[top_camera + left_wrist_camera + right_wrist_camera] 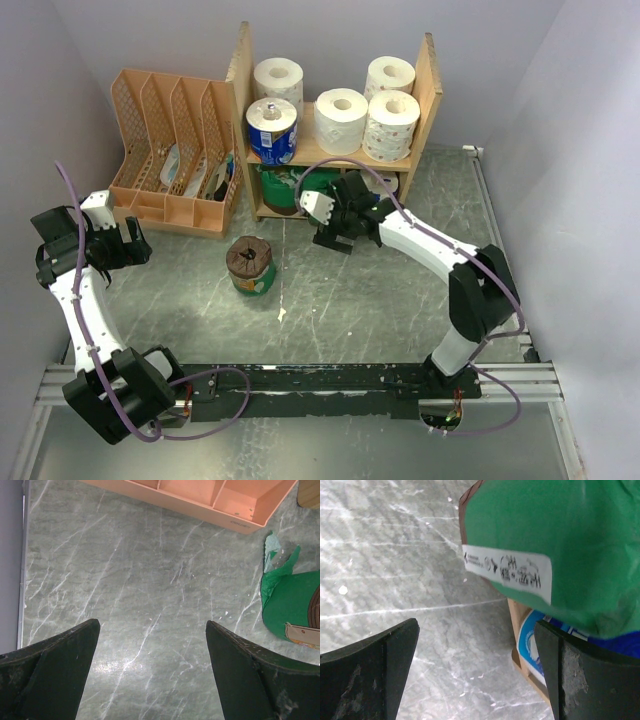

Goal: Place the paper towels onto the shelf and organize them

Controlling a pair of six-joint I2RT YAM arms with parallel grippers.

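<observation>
On the tabletop stands a green roll. We think it is light and squishy, best held softly by its round sides. Our left pincer and right pincer are spread, empty.

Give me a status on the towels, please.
Left tool open, empty. Right tool open at green roll, lower shelf. Five rolls up top; last roll on table. Nothing blocking.

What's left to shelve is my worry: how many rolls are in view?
9. Top tier of the shelf: four white rolls, one blue roll. Lower tier: two green rolls, one blue-and-white roll. Table: one brown-topped roll. More may hide below.
</observation>
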